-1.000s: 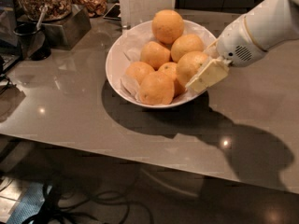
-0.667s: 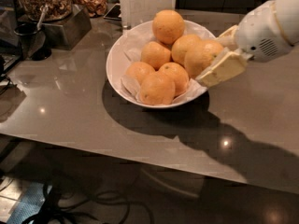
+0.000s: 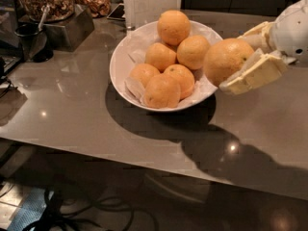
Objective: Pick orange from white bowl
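Observation:
The orange (image 3: 227,60) is large, pale yellow-orange, with a small dark dot on its right side. My gripper (image 3: 240,61) is shut on the orange and holds it in the air over the right rim of the white bowl (image 3: 119,61). One cream finger (image 3: 254,72) lies below and in front of the fruit, the other behind it. The bowl is wide and glossy, lined with crumpled white paper, and holds several smaller, deeper-orange fruits (image 3: 173,27). My white arm comes in from the right edge.
The bowl stands on a glossy grey-brown counter (image 3: 72,109). At the back left are a metal box with a jar of nuts (image 3: 45,1), a dark cup (image 3: 29,40) and a white paper-towel stand (image 3: 151,1). The counter's front edge runs across below.
My gripper closed on the orange among the fruit at the bowl's right side and lifted it up and to the right, clear of the pile.

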`<state>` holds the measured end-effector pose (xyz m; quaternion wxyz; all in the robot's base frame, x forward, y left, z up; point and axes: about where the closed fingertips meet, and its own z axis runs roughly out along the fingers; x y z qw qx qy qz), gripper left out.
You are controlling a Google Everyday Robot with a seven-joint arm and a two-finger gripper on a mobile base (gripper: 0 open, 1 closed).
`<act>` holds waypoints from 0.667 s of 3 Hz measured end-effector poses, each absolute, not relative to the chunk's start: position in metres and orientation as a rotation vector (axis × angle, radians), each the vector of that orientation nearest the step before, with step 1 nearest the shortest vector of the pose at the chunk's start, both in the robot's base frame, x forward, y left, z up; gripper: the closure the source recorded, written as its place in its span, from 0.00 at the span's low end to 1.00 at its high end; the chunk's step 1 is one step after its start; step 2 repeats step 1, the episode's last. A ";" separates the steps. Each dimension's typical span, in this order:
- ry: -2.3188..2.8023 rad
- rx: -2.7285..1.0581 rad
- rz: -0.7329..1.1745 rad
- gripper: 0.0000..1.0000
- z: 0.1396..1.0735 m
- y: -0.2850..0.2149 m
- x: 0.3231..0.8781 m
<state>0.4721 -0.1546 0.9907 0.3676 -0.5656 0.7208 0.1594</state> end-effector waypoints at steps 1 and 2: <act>1.856 -1.471 0.424 1.00 0.989 -0.153 0.467; 1.856 -1.471 0.424 1.00 0.989 -0.153 0.467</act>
